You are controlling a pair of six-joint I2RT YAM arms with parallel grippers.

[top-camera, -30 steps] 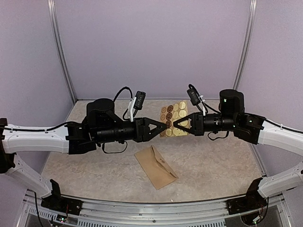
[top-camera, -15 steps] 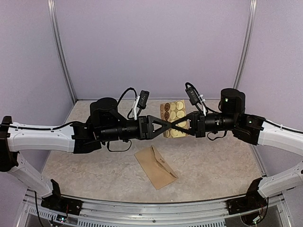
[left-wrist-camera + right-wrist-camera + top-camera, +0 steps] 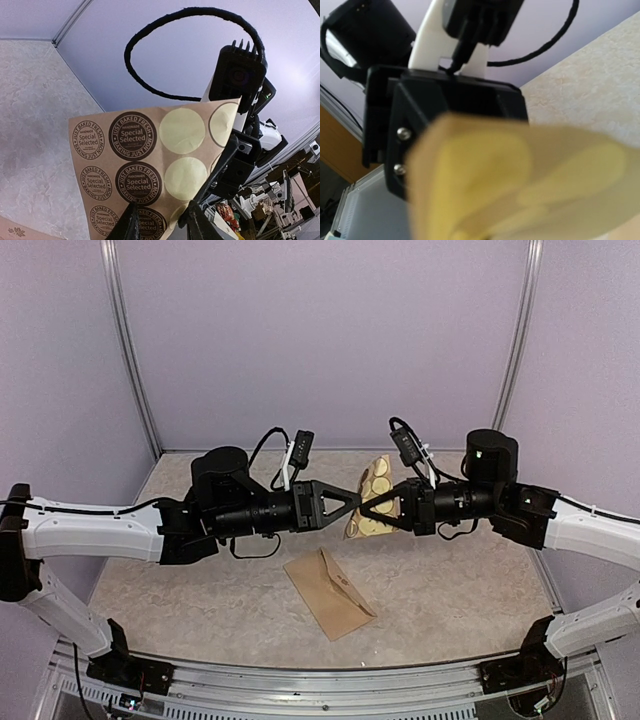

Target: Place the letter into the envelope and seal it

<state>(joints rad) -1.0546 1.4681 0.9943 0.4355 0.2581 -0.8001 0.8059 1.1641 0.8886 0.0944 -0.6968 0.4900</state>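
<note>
The brown envelope [image 3: 328,592] lies flat on the table in front of both arms; its corner [image 3: 9,232] also shows in the left wrist view. The letter is out of view. Above the table my right gripper [image 3: 374,510] is shut on a brown sticker card [image 3: 378,478] and holds it up tilted. That card [image 3: 150,150] carries round brown printed stickers and plain gold ones. My left gripper [image 3: 352,502] meets it from the left. Its jaws [image 3: 161,225] stand a little apart at the card's lower edge. In the right wrist view the blurred card [image 3: 520,190] hides the right fingers.
Lilac walls close the back and both sides of the speckled table [image 3: 470,590]. The two arms meet tip to tip over its middle. The left gripper's black housing [image 3: 445,115] fills the right wrist view behind the card.
The left gripper advanced until its fingers crossed the right's, then drew back slightly with its jaws narrowed. The sticker card has turned from face-up to a steeper tilt. The envelope has not moved.
</note>
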